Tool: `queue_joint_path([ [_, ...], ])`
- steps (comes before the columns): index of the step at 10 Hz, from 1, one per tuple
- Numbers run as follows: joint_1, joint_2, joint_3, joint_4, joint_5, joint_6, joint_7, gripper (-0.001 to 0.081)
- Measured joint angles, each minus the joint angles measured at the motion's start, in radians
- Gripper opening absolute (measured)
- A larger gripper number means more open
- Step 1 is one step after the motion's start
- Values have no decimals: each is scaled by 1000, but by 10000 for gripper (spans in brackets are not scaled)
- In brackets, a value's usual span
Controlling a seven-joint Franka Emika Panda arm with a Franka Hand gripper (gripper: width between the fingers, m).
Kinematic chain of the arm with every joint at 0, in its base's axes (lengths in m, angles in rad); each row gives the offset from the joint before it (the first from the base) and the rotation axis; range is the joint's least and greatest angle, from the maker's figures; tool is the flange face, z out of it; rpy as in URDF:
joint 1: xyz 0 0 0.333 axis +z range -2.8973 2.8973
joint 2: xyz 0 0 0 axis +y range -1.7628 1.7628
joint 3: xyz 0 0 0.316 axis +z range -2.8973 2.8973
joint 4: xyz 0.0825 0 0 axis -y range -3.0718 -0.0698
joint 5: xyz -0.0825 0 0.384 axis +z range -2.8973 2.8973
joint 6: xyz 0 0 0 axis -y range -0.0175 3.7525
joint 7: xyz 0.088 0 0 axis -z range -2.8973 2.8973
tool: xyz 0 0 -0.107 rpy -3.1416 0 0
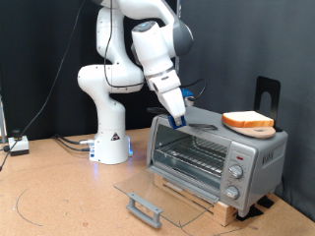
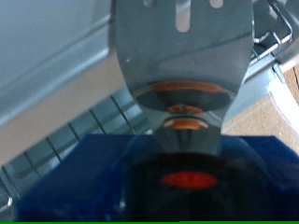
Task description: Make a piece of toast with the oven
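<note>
The silver-grey oven [image 1: 241,155] stands at the exterior view's right with its glass door [image 1: 162,195] folded down flat and its wire rack [image 1: 192,152] bare. The piece of toast [image 1: 248,120] lies on top of the oven towards its right end, seemingly on a tan plate. My gripper [image 1: 180,120], with blue fingers, is at the oven's top left corner. It is shut on the black handle of a spatula, whose flat grey metal blade [image 1: 204,127] reaches over the oven's top towards the toast. In the wrist view the slotted blade [image 2: 182,47] runs out from the blue fingers [image 2: 84,182].
The oven sits on a low wooden stand [image 1: 212,205] on a brown table. The door's handle [image 1: 145,208] sticks out towards the exterior view's bottom. A black bracket [image 1: 268,93] stands behind the oven. The robot's white base [image 1: 110,138] and cables [image 1: 69,144] are at the left.
</note>
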Motion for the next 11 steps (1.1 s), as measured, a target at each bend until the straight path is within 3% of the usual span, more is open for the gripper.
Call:
queue_joint_path([
  [7,31,-6,14,35,60,-4,7,409],
  [11,40,9,90,51,79,40,60,409],
])
